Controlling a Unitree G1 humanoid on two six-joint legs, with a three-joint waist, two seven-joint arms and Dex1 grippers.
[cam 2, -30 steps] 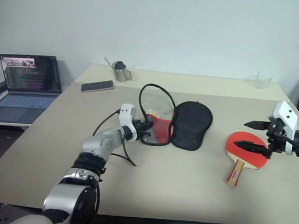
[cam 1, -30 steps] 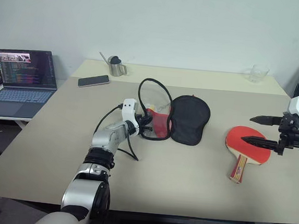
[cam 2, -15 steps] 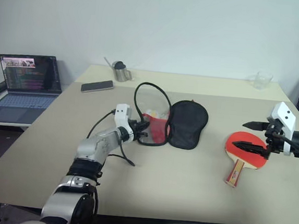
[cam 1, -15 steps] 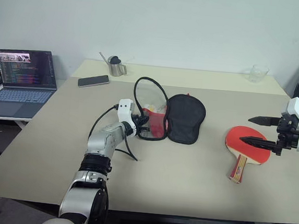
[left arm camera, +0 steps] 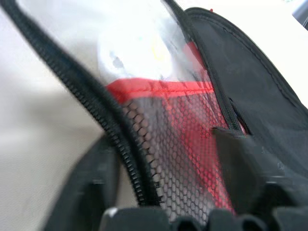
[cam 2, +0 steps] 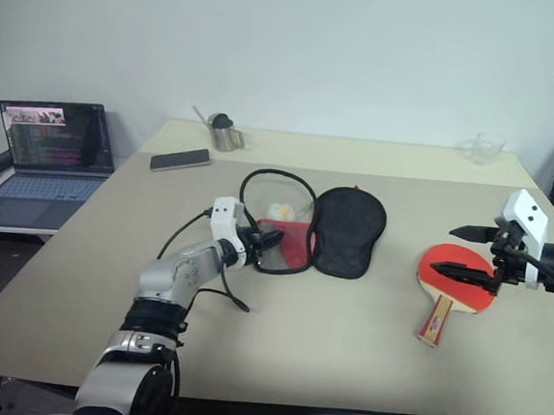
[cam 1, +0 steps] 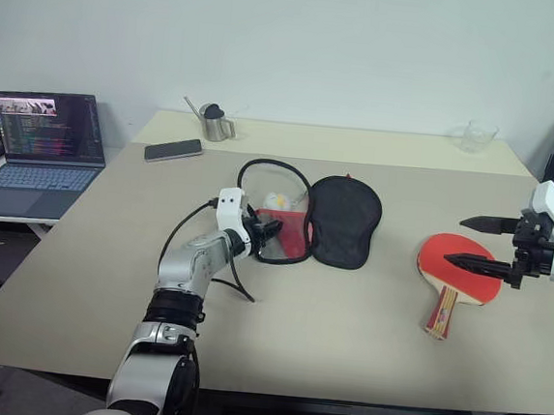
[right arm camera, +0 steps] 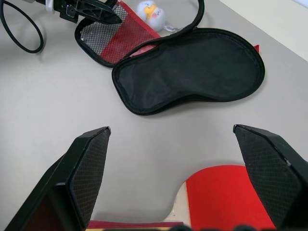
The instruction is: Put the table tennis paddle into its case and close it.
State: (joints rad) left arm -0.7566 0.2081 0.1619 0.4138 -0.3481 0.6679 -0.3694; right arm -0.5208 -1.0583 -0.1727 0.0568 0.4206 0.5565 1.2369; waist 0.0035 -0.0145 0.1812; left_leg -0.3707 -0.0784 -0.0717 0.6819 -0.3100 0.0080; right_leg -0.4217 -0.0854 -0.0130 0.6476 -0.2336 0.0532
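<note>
Now, from the head camera, I see my left pincer [cam 1: 267,230] at the near edge of the case [cam 1: 319,221]; a second ago it pinched the raised rim, and the flap has since dropped flat on the table [cam 1: 343,340] (so I judge it released). Its fingers look parted. My right pincer [cam 1: 476,242], wide and empty, hovers over the table tennis paddle [cam 1: 458,273], which lies well apart from the case. From my left wrist, red mesh and zip lie between my fingers. From my right wrist, the black flap lies ahead, the paddle's red face just below. Inserting the paddle comes next, I judge.
</note>
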